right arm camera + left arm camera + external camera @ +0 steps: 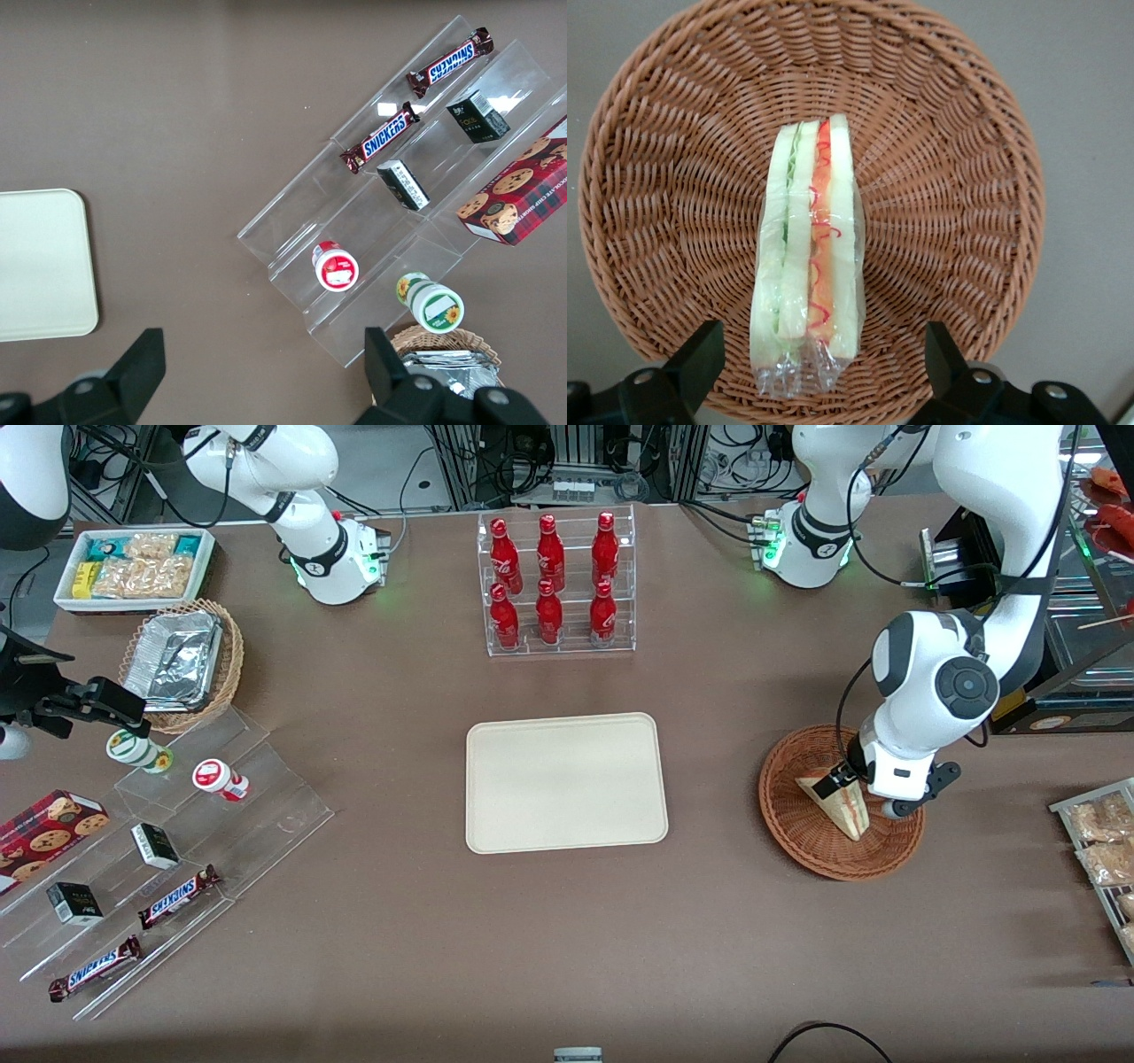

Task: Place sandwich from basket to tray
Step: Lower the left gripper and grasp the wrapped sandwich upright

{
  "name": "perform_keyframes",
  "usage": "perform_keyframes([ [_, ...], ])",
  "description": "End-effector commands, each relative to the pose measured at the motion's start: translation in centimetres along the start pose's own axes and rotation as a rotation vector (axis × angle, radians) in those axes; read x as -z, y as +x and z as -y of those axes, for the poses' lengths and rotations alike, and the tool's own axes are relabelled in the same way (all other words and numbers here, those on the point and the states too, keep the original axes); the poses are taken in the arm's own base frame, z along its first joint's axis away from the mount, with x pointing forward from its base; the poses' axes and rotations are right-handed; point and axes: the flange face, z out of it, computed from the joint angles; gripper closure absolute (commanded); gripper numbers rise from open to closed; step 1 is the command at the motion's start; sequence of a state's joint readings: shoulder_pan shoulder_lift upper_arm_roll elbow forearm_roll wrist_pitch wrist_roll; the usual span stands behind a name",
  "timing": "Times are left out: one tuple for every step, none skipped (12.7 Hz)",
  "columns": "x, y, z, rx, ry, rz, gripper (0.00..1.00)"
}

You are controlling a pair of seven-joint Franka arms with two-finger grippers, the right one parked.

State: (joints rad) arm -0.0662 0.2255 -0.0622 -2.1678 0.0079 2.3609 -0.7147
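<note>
The sandwich [843, 808] is a clear-wrapped wedge of white bread with red and green filling, lying in the round reddish-brown wicker basket [796, 840] toward the working arm's end of the table. My left gripper [866, 795] hangs low over the basket, open. In the left wrist view its two black fingers [700, 354] stand one on each side of the sandwich's [808, 257] wrapped end, with a gap to each. The basket's weave [948, 204] shows all round it. The cream-beige tray [567, 782] lies flat at the table's middle, with nothing on it.
A clear rack of red bottles [555, 583] stands farther from the front camera than the tray. A clear stepped shelf with snack bars and cups [168, 850], a tan basket of foil trays [182, 662] and a white snack bin [135, 567] lie toward the parked arm's end. Snack packets [1103, 841] lie in a white rack well apart from the reddish basket.
</note>
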Motion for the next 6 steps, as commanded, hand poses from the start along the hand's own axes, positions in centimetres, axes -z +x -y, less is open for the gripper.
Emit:
perform_keyframes([
  [-1.2, 0.4, 0.2, 0.018, 0.003, 0.005, 0.0],
  [-1.9, 0.4, 0.3, 0.019, 0.007, 0.01, 0.0],
  [-2.3, 0.5, 0.3, 0.019, 0.005, 0.004, 0.0],
  [-2.7, 0.6, 0.3, 0.018, 0.006, 0.005, 0.0],
  [-2.9, 0.6, 0.3, 0.016, 0.007, 0.004, 0.0],
  [-3.1, 0.7, 0.4, 0.018, 0.007, 0.004, 0.02],
])
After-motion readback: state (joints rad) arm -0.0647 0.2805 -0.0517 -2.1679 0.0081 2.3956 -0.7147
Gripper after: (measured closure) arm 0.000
